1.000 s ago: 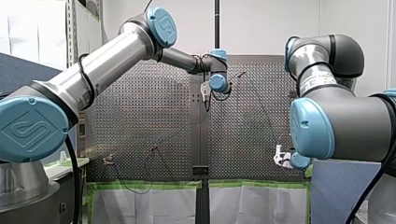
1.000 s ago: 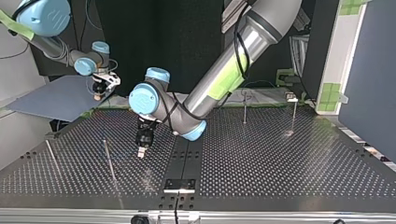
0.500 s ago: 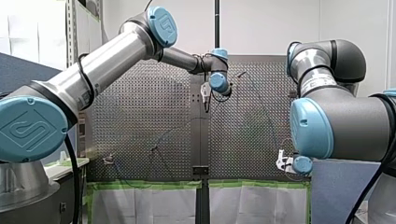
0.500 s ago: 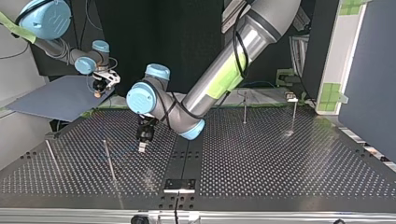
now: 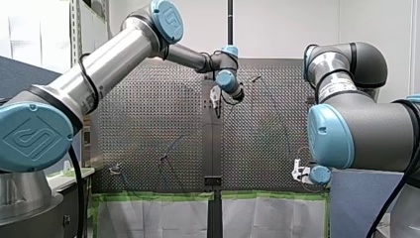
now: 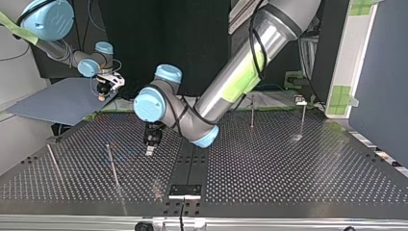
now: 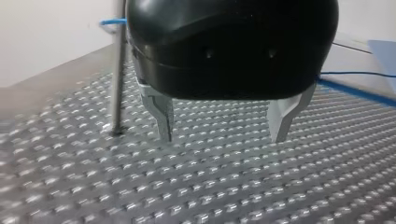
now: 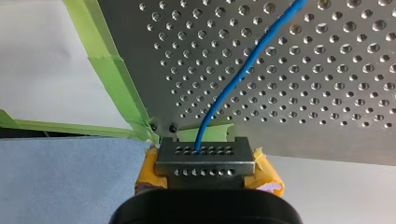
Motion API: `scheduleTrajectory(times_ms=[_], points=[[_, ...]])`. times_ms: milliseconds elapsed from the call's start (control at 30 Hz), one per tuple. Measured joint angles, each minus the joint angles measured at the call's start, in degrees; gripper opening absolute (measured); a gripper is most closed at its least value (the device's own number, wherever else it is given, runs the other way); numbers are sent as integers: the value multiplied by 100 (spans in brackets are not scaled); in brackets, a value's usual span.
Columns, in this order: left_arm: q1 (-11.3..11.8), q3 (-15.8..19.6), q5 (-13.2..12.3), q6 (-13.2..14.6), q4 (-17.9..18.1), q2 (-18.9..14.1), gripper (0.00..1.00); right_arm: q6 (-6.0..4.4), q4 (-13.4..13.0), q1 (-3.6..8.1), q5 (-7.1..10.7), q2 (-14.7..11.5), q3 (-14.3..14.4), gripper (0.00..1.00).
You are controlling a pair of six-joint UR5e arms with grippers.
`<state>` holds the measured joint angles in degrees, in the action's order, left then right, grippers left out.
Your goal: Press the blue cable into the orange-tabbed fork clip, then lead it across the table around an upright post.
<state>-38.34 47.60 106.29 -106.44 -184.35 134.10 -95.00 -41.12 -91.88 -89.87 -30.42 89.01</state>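
We note our left arm [image 5: 114,54]: silver tube, light-blue joint caps, black cable. Our right arm [image 5: 356,129]: dark grey. Our left tool [image 7: 222,137]: black housing, 2 metal fingers [image 7: 163,116]. Our right tool [image 8: 205,163]: yellow pads [image 8: 266,172].

No legible text or numbers from here. Just an embossed emblem on the blue joint cap [image 5: 32,136] of my left arm [image 5: 106,59], letters unreadable.

Front view looks over the perforated table [image 5: 148,129] from behind; top view faces back. Wrist cameras sit close behind my left gripper [image 7: 223,135] and my right gripper [image 8: 205,156], showing table beyond the jaws.
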Motion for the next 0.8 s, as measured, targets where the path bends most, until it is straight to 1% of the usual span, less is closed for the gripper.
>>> scheduleTrajectory(times_ms=[200, 400, 600, 667, 800], points=[[132, 314, -309, -318, 299, -315, 100, 33, 27, -8, 0, -1, -5, 0], [179, 675, -603, -680, 659, -640, 100, 40, 43, -9, 1, -2, -6, 0], [182, 1003, -916, -1010, 975, -712, 100, 41, 47, -10, 0, -3, -4, 0], [184, 1083, -1040, -1134, 1039, -713, 100, 41, 48, -10, -2, -2, -4, 0], [184, 1136, -1270, -1366, 1071, -719, 100, 41, 49, -12, -2, -2, -5, 0]])
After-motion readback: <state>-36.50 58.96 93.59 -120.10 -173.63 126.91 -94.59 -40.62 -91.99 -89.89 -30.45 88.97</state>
